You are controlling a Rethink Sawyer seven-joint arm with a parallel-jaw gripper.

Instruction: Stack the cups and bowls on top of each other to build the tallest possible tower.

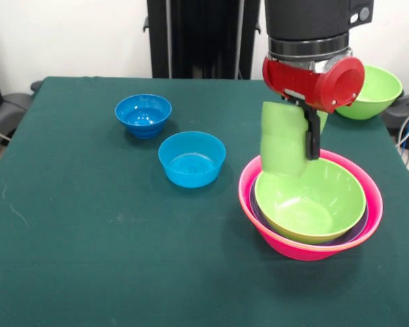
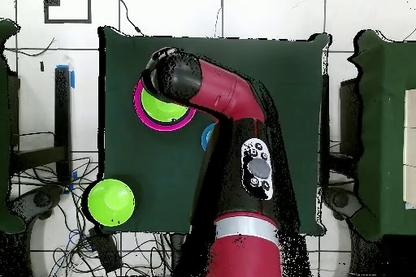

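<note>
Front view shows the gripper (image 1: 307,139) clamped on the light-green cup (image 1: 283,139), tilted, held just above the far-left rim of the tower (image 1: 310,204) at the counter's (image 1: 88,238) near right. Released this tilted and off-centre, the cup could tip sideways or roll off.

Bright plastics on a dark green desk (image 1: 88,259)

Light-green cup (image 1: 283,146), green bowl (image 1: 310,201) in pink bowl (image 1: 259,218) — two blue bowls (image 1: 191,159) beside; arm (image 2: 236,99) red and black.
</note>
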